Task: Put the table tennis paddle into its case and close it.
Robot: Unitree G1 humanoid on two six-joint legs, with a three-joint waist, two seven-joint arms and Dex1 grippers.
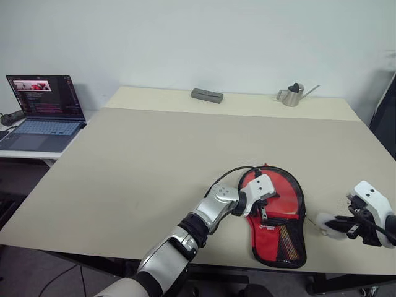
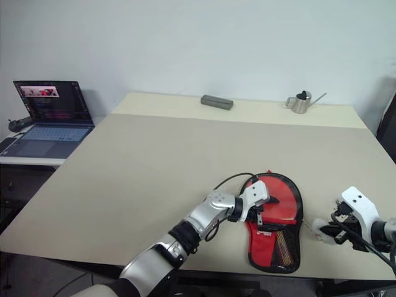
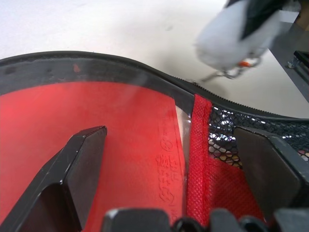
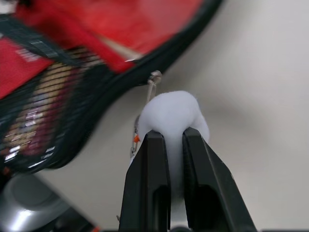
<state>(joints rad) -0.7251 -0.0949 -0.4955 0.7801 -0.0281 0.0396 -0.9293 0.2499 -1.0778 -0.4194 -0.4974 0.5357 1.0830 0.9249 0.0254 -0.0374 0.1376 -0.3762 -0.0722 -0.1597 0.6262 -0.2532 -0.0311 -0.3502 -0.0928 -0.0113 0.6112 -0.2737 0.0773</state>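
Head stereo views look forward-down over the beige table (image 1: 154, 173); both wrist views closely face the red paddle-shaped zip case (image 1: 278, 216).

The case (image 1: 279, 216) lies flat near the front edge of the bench (image 1: 154, 167), red side up, black-edged, round end away from the robot, narrow end with its black mesh pocket toward the front edge; a striped handle shows through the mesh; its white pom-pom (image 4: 173, 116) is held in the right gripper's jaws just beside its right edge.
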